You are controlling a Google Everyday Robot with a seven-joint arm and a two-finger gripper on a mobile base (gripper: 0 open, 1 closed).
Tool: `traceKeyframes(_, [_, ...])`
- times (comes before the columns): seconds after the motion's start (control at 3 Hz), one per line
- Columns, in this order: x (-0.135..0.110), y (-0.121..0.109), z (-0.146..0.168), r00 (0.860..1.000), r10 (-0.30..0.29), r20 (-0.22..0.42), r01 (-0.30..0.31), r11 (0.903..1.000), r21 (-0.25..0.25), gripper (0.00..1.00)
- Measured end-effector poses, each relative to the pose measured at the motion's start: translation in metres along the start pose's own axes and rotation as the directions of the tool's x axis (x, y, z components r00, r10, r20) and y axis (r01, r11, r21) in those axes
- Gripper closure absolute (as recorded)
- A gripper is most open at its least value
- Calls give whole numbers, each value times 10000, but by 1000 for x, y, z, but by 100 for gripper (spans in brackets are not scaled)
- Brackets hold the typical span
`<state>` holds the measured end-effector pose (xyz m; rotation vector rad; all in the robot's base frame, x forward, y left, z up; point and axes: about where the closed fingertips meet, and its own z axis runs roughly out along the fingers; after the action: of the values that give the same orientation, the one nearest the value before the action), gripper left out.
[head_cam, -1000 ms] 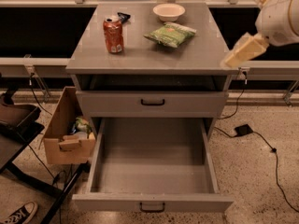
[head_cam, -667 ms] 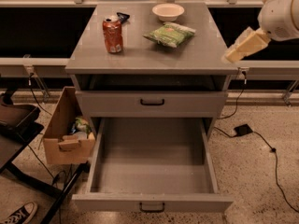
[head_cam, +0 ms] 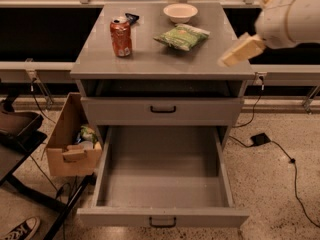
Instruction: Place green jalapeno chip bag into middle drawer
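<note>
Inspection ran from the left. We found a cardboard box (head_cam: 70, 149) holding assorted clutter on the floor just beside the grey cabinet (head_cam: 150, 66). On the cabinet top stood an orange soda can (head_cam: 121, 36), upright, with a small dark wrapper (head_cam: 132, 18) close behind it. Further right a white bowl (head_cam: 180, 12) sat near the back edge. The green jalapeno chip bag (head_cam: 181, 36) lay flat just in front of the bowl, apart from the can. Below the top, the upper handled drawer (head_cam: 162, 111) was shut. The middle drawer (head_cam: 162, 218) was pulled out, its tray bare. The gripper (head_cam: 242, 50) hung off the cabinet's right front corner, well apart from the bag and carrying nothing that we could make out. It was open.

We judged the bag untouched, with reach and grasp both outstanding. Hazards noted: an approach from the right could shove the light bag leftward toward the can, or nudge the bowl behind it. A shallow pinch on crinkly film could slip during the lift. On the way down, the bag would have to clear the cabinet's front edge and the shut drawer face. An early release would drop it on the top or the floor, not in the tray.
</note>
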<state>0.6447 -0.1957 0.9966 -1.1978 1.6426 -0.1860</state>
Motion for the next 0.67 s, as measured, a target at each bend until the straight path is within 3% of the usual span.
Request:
traceKeyframes(0.33, [-11,-8,73,9894,508,1361,-555,9980,308,0])
traceKeyframes(0.67, [-20,-19,160,9518,1476,2687,-1598,9869,240,0])
